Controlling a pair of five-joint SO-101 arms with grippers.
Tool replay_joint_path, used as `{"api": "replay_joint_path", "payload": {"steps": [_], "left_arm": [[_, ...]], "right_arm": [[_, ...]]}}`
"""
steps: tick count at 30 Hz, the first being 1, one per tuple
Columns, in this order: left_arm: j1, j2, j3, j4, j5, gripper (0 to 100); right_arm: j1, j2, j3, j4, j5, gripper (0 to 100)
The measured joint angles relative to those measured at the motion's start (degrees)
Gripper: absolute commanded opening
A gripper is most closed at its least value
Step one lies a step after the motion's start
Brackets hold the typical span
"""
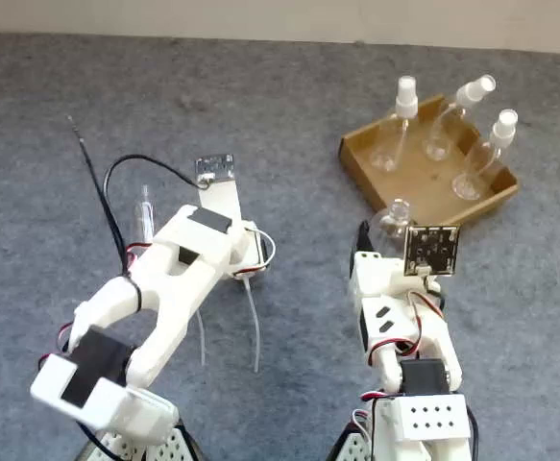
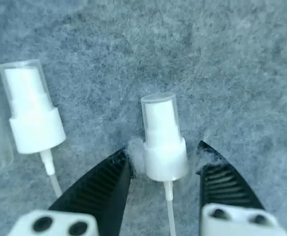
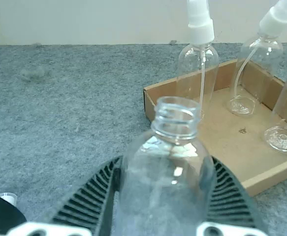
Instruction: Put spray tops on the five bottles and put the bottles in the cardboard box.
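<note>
**High view: three bottles of five done**

The cardboard box (image 1: 356,175) holds three capped bottles (image 1: 391,139); by my count, two are left to cap and box.

Left wrist view: the left gripper (image 2: 164,152) is partly open, with a spray top (image 2: 162,123) lying between its jaws and a second spray top (image 2: 32,110) just outside them.

Right wrist view: the right gripper (image 3: 165,169) clamps an uncapped bottle (image 3: 175,123), with the box beyond the jaws.

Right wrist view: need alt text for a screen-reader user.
The end effector grips an upright open bottle that has no spray top. Behind it, a box holds capped bottles.
</note>
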Motion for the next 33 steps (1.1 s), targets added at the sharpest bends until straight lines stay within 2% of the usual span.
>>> {"api": "replay_joint_path", "payload": {"steps": [4,9,13,25,33], "left_arm": [[0.0,3.25,-0.09,-4.04,0.18,16],[0.0,4.22,-0.44,-4.57,0.18,0],[0.44,4.22,-0.88,-4.84,0.18,3],[0.44,3.87,-1.32,-4.84,0.18,3],[-2.02,-11.87,-1.32,-4.84,0.18,4]], "right_arm": [[0.0,0.0,0.0,0.0,0.0,17.7],[0.0,0.0,0.0,0.0,0.0,17.7],[0.0,0.0,0.0,0.0,0.0,17.7],[-0.09,0.0,3.34,0.0,0.0,17.7],[-5.45,0.0,3.43,0.0,-0.09,17.7]]}}
